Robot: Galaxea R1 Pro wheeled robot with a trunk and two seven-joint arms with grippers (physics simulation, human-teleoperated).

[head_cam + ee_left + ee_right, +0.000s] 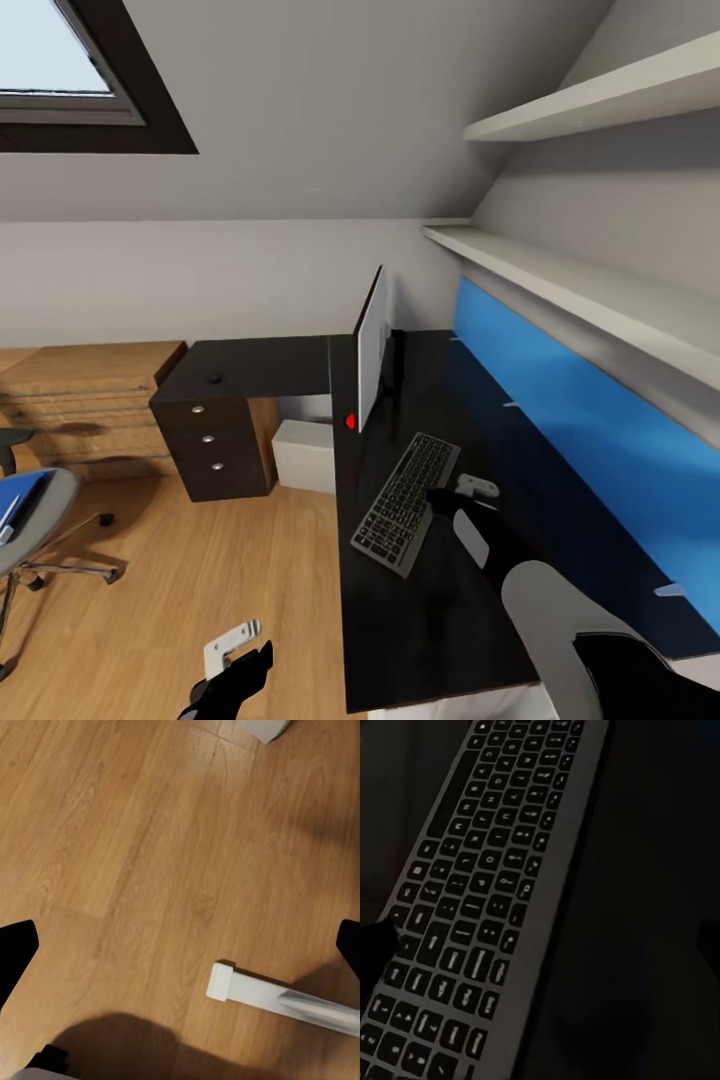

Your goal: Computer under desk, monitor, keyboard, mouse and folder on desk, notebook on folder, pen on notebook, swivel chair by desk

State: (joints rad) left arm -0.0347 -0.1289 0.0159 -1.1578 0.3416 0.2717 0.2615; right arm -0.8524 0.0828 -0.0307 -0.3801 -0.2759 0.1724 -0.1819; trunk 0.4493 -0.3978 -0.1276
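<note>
My right gripper [455,500] hangs just over the desk [420,620], beside the right edge of the keyboard [405,503]; its fingers stand apart with nothing between them, and in my right wrist view the dark fingertips sit at either side of the keyboard [480,907] and the glossy black top. The keyboard lies flat and slightly slanted, just in front of the monitor [370,362], which stands upright on the desk, seen nearly edge-on. My left gripper [232,672] is low beside the desk's front edge, over the wooden floor [150,832], fingers spread wide and empty. Under the desk, in the corner by the drawer unit [212,440], sits the light grey computer [305,455]. A small dark thing [214,378], perhaps the mouse, rests on the top above the drawers; I cannot tell for certain. Well away at the left stands the swivel chair [50,520], with the blue folder [18,500] lying on its seat.
</note>
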